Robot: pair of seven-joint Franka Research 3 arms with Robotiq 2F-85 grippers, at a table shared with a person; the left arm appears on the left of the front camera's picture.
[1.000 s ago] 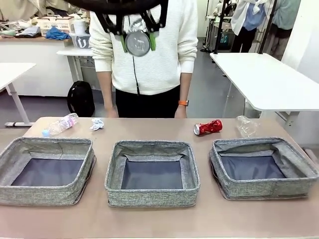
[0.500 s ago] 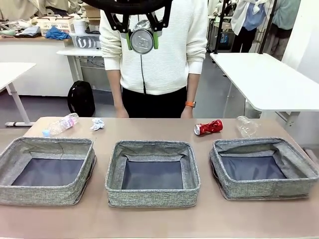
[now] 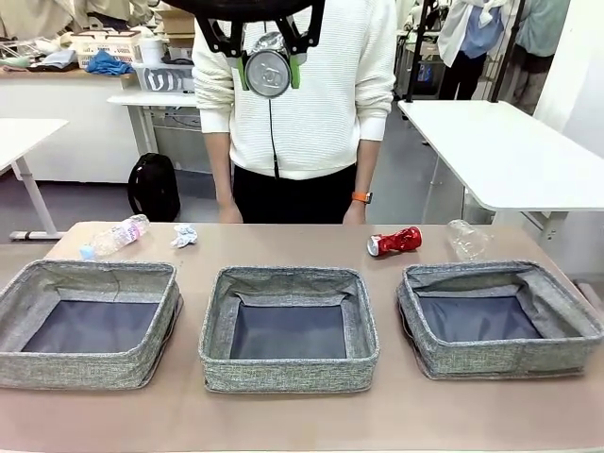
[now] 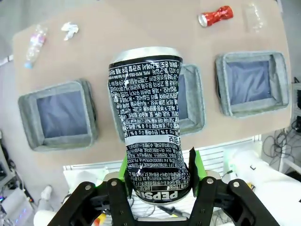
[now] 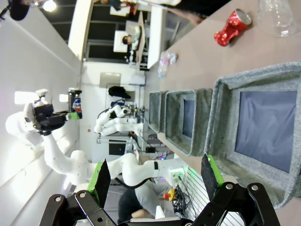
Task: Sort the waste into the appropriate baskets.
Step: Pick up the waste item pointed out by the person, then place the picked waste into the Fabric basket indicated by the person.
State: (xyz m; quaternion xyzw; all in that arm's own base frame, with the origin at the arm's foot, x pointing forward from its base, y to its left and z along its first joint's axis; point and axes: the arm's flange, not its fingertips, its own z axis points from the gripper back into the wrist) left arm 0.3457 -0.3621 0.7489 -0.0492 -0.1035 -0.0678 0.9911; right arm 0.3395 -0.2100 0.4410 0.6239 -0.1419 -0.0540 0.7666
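Front view: my left pincer [image 3: 269,74] hangs high at the top of the picture, in front of the person's white sweater [image 3: 316,123]. Its green pads clamp a silver-black can [image 3: 268,66] from both sides, the can's round end turned to the camera. In the left wrist view that can rises between my fingers, white print on black with "PEPSI" down near the pads. The table lies far beneath it, and the can hides part of the middle basket [image 4: 194,110]. My right pincer [image 5: 156,176] has its jaws spread wide, the grey wall of the right basket [image 5: 218,122] just beyond its fingers.

The tabletop [image 3: 283,415] is pale brown. The left basket [image 3: 85,370] completes a row of three grey woven bins along my side, their dark blue-grey floors showing. Along the far edge lie a clear plastic bottle [image 3: 115,236] with a white paper wad [image 3: 184,235] near it on my left. A dented red can [image 3: 394,242] and a clear plastic cup lie on my right. The person's one hand [image 3: 229,215] and other hand [image 3: 352,215] hang at that edge, an orange band [image 3: 361,197] on one wrist.

Around us the room has a grey floor [image 3: 85,203] and a white table [image 3: 500,151] on my right. A black backpack [image 3: 154,186] stands on the floor.
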